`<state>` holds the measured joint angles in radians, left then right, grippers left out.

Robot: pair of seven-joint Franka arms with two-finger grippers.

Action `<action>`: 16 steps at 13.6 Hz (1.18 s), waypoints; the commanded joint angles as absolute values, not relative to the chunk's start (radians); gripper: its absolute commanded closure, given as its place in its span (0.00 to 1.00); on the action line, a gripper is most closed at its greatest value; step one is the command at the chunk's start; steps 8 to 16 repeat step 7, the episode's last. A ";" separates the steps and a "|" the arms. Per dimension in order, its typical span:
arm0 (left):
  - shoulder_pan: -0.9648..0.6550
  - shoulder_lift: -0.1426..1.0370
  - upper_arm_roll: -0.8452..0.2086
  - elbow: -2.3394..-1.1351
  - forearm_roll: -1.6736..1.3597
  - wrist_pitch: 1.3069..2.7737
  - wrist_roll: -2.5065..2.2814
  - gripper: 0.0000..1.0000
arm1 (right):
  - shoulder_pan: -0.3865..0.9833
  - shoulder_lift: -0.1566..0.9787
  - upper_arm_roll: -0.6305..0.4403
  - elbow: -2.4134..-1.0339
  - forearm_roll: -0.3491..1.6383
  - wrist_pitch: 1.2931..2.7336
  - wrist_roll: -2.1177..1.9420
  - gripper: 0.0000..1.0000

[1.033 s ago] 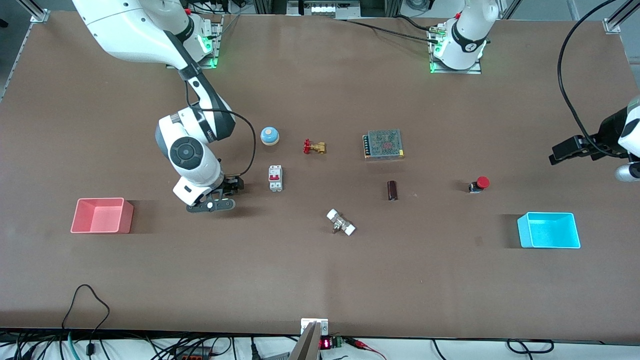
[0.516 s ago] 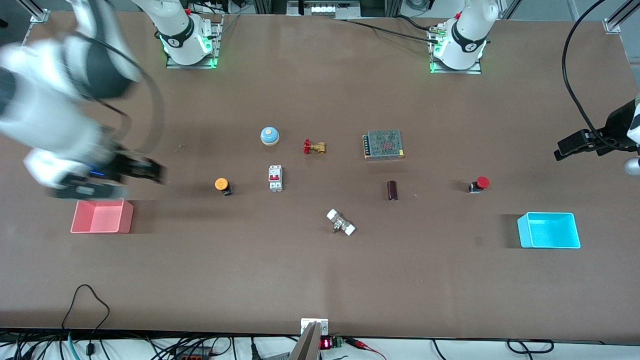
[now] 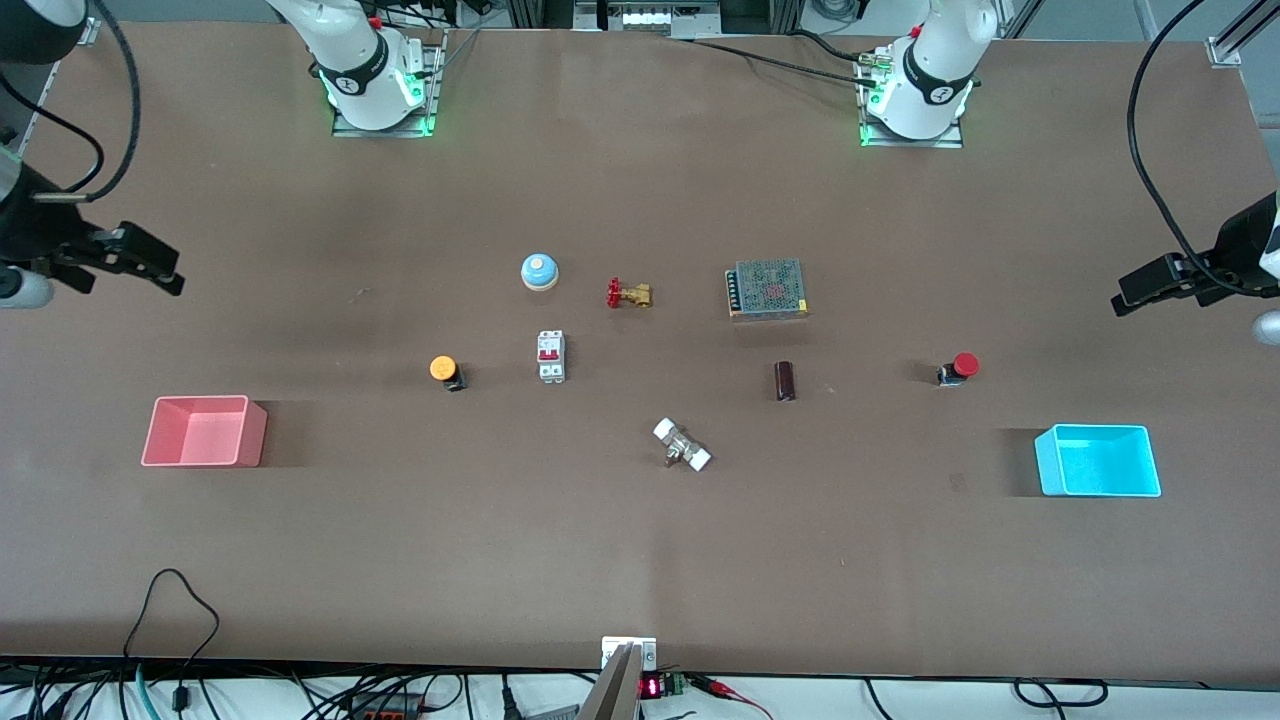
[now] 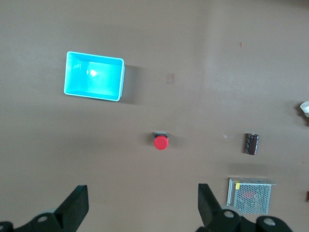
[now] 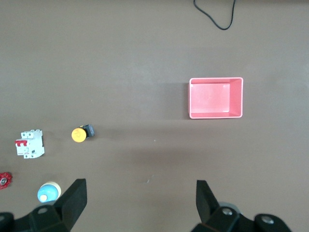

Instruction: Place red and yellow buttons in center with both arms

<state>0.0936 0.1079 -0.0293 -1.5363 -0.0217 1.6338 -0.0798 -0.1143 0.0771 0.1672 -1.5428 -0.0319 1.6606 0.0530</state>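
Both hands hung wide open and empty: right hand (image 3: 150, 262) high over its tabletop (image 3: 640, 560) end, left hand (image 3: 1145, 283) over the other, apparently parked clear. Yellow button (image 3: 444, 371) rested beside the breaker (image 3: 551, 356); red button (image 3: 958, 368) lay near the cyan tray (image 3: 1098, 489).

Right gripper (image 3: 150, 265) raised over the table edge at the right arm's end, about 9 o'clock from table centre in the front view; fingers (image 5: 72, 200) spread wide, nothing between them. Right arm rising from its base at roughly 11 o'clock. Left gripper (image 3: 1140, 290) raised over the table edge at the left arm's end, about 3 o'clock; fingers (image 4: 75, 208) likewise spread wide and empty. Left arm's base at about 1 o'clock.
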 commanded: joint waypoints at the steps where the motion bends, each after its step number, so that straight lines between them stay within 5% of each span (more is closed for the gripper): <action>1: 0.106 0.083 -0.043 -1.546 -0.015 1.617 -0.057 0.00 | -0.107 0.043 0.170 -1.559 -0.025 1.615 0.067 0.00; 7: 0.104 0.081 -0.048 -1.546 -0.011 1.617 -0.057 0.00 | -0.022 0.011 0.069 -1.603 -0.015 1.617 0.068 0.00; 16: 0.104 0.081 -0.048 -1.546 -0.011 1.617 -0.057 0.00 | -0.022 0.011 0.069 -1.603 -0.015 1.617 0.068 0.00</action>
